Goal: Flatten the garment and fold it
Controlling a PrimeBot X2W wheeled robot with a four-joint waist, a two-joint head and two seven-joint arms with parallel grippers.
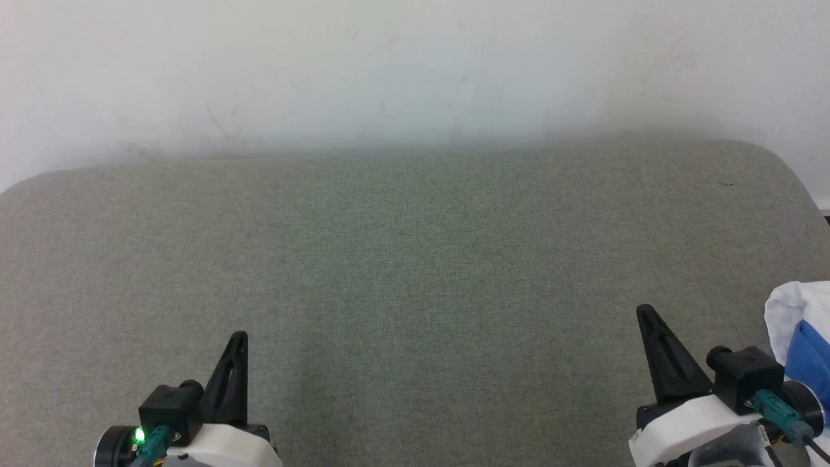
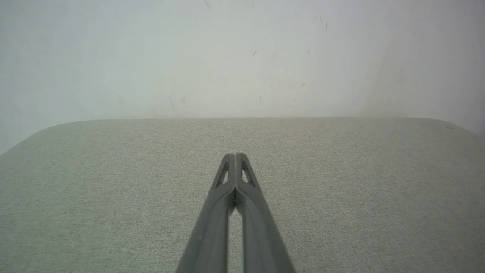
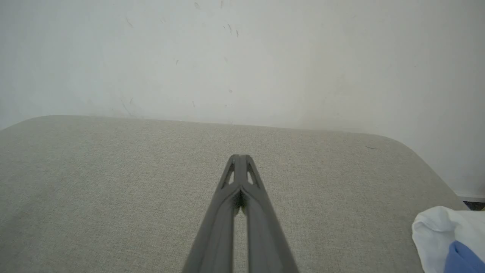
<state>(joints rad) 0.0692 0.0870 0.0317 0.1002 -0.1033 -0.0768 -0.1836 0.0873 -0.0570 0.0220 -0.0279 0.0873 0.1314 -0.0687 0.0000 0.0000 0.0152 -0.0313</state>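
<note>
Crumpled at the right edge of the worktop (image 1: 415,259), just beside the right gripper (image 1: 645,312): the garment (image 1: 788,311), soft white folds around a blue patch. Caught again from the right wrist, lower right. From the left wrist, coarse grey-green weave, rounded corners, scuffed wall (image 2: 242,57). Pinched shut and empty: left gripper (image 1: 238,337), right likewise.

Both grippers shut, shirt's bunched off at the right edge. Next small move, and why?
Probably open the right gripper and swing it right toward the crumpled white garment with a blue patch. It lies bunched at the right edge of the grey-green fabric surface, nearest that arm; that gripper and the left gripper are both shut on nothing.
</note>
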